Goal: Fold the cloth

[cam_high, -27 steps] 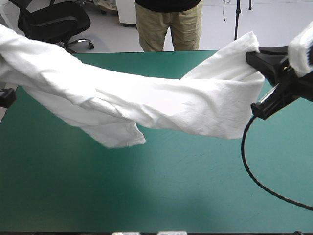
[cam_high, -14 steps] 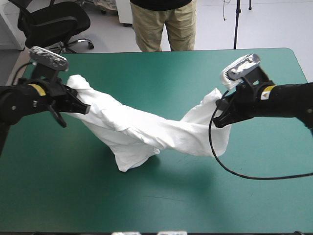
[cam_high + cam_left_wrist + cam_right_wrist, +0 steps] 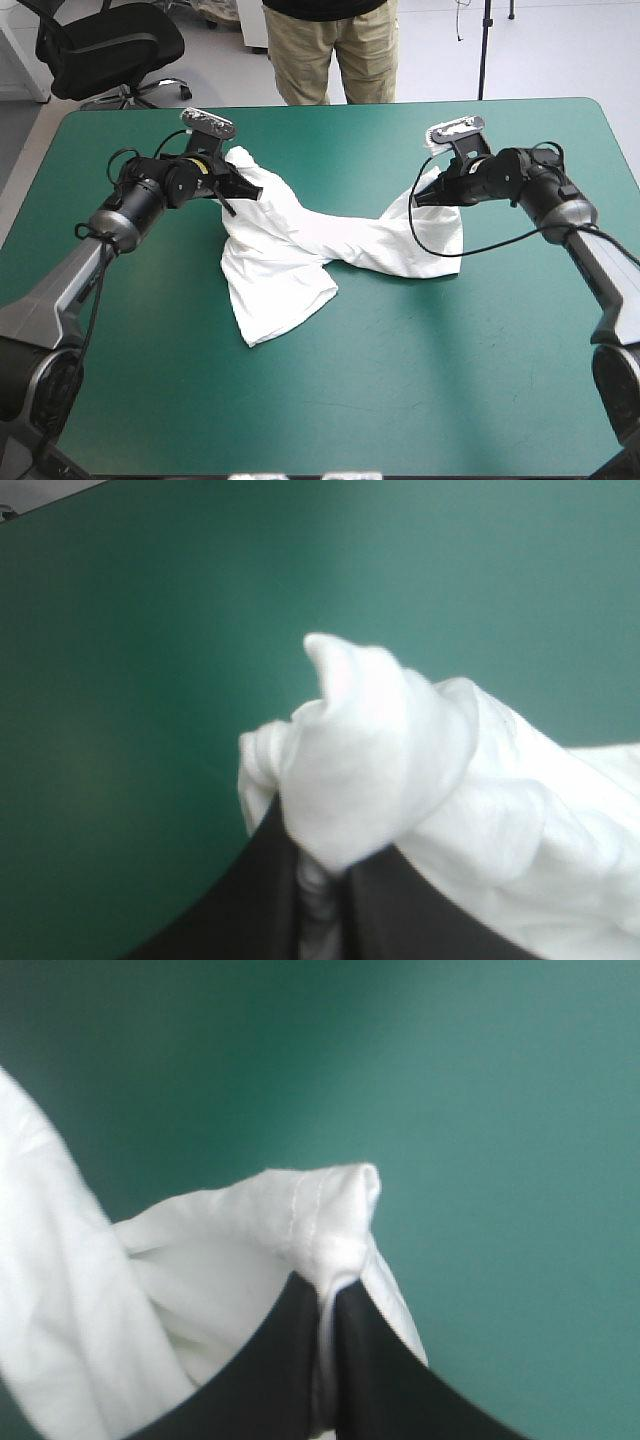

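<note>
soft matt white cloth t-shirt (image 3: 300,250)

The surface (image 3: 330,400) is a rectangular table top under a teal-green cover (image 3: 150,330).

1. High view: the far edge runs straight near the top of the scene. Both far corners are rounded. The left and right edges slant inward toward the far edge. The cover lies flat and smooth from edge to edge, and its colour is uniform.
2. Left wrist view: the cover forms an even background. One edge of the surface shows at a corner, with pale floor beyond it.
3. Right wrist view: the cover forms the whole background, shading darker toward one side.
</note>
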Controlling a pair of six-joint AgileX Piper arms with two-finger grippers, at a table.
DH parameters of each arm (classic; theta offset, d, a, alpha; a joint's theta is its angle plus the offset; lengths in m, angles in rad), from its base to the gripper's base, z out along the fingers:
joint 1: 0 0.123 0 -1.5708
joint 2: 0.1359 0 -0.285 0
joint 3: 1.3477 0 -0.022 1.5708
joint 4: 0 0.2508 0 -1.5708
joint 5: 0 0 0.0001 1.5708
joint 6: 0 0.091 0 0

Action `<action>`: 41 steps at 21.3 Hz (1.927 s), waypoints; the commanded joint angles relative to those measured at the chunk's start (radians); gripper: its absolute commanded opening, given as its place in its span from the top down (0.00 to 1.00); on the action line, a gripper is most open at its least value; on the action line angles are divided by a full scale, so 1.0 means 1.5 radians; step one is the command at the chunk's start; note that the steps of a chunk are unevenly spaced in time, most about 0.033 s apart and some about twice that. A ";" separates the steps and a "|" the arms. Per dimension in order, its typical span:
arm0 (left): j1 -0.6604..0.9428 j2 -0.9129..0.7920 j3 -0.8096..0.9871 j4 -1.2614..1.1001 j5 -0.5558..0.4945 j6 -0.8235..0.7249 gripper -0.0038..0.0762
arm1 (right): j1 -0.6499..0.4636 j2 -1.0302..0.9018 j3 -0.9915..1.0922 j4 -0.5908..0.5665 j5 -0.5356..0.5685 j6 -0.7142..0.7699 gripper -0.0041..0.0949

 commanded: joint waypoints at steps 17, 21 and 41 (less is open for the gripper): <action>0.009 -0.026 -0.099 -0.064 0.194 0.028 0.37 | -0.076 0.026 -0.267 0.053 0.212 -0.038 0.44; 0.009 -0.132 -0.031 -0.120 0.212 0.055 0.44 | -0.076 -0.036 -0.267 0.059 0.263 -0.040 0.46; -0.210 -0.154 0.349 0.030 0.125 -0.035 0.44 | -0.075 -0.119 -0.267 0.089 0.310 -0.055 0.46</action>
